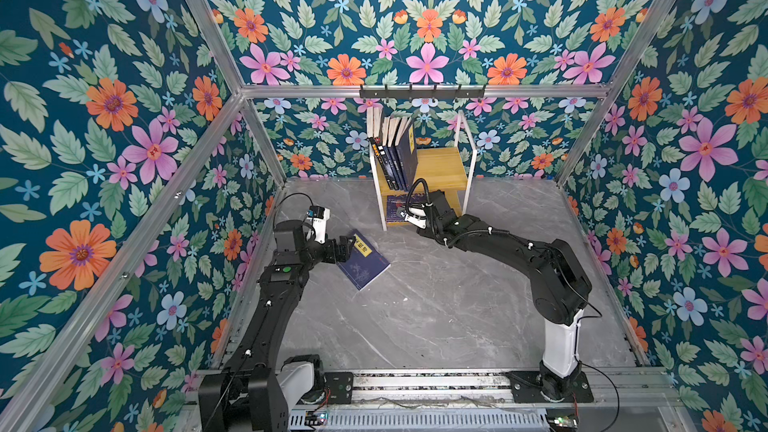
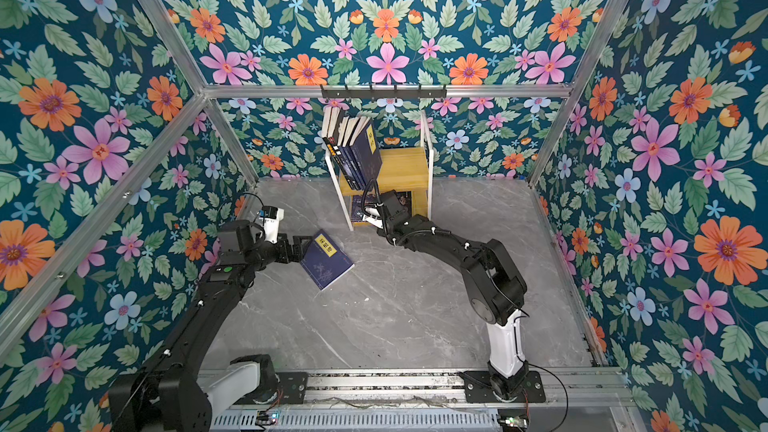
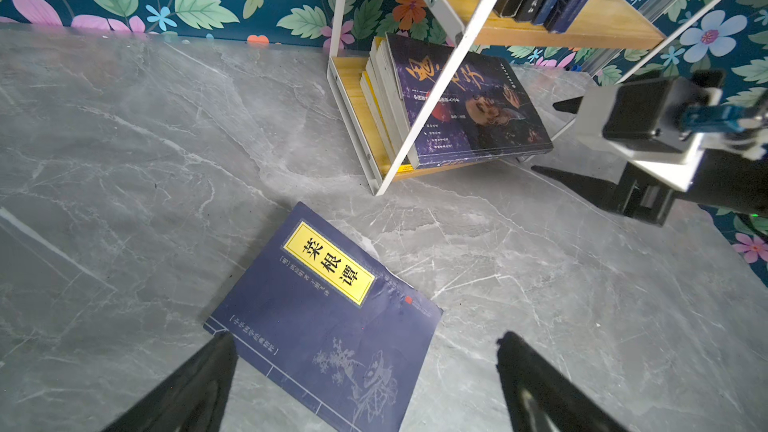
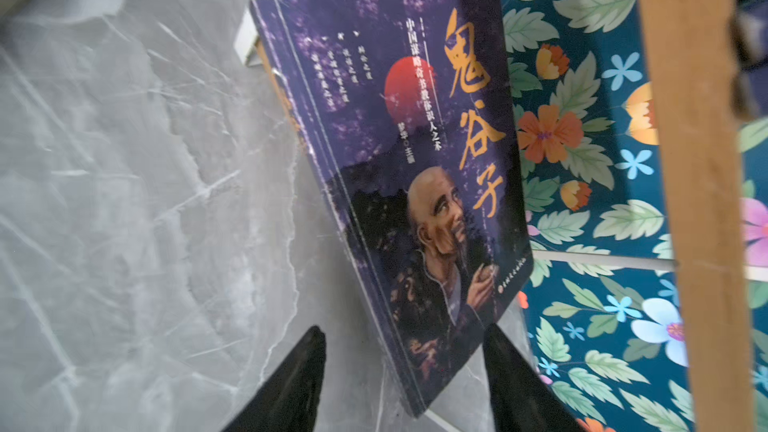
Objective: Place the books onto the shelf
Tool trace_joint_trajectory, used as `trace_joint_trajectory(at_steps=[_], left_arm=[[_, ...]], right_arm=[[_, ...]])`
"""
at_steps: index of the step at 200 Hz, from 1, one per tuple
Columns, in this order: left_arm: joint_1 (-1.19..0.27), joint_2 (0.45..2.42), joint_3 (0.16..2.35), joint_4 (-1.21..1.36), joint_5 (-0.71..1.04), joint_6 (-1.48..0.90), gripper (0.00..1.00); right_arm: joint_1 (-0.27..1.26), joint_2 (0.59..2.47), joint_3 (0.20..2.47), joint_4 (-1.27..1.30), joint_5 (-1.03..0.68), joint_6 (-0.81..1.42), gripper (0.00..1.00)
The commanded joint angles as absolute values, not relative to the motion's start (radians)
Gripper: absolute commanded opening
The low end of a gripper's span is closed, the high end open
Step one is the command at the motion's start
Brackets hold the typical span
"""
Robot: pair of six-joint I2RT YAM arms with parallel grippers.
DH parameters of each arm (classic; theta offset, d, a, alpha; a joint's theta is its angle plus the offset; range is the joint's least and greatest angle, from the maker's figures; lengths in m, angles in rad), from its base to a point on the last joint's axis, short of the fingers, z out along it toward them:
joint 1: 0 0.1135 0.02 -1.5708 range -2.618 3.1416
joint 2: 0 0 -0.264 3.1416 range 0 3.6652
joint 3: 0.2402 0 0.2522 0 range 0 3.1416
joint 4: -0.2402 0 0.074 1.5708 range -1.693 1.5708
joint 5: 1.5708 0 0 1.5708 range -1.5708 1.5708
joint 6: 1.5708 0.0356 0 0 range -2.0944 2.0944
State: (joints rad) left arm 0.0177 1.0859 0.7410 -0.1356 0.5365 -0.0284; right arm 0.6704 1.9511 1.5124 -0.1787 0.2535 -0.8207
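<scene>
We note left fingers (image 3: 195,388) spread astride the flat navy yellow-labelled paperback (image 3: 332,326); right fingers (image 4: 291,376) parted, flanking the shelved purple bearded-man paperback (image 4: 399,160).

Purple book (image 4: 395,184) leans between spread end effector (image 4: 405,329) fingers; wooden shelf board (image 4: 698,160) beside.

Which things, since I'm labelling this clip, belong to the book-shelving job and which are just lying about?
Job:
navy paperback with yellow title label, not yet shelved
purple-blue paperback showing a bearded man, lower tier
row of upright books, upper tier
two-tier wooden shelf with white frame

Lying about:
black hook rail on the wall
</scene>
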Motion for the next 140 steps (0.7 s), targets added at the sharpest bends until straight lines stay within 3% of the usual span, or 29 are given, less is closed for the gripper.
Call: trace_joint_trajectory(at_steps=[1,58,140], left_arm=[[0.015,1.076,0.737,-0.123,0.551,-0.030,1.00],[0.006,1.073,0.741,-0.132,0.541,-0.014,1.00],[-0.001,1.042,0.755,-0.156,0.541,-0.012,1.00]], right_arm=[[0.656,1.956,1.549,-0.294,0.121,-0.761,0.65],[0.634,2.077,1.726,-0.474,-0.011,-0.736,0.65],[0.618,2.178,1.802,-0.412,0.081,-0.694,0.51]])
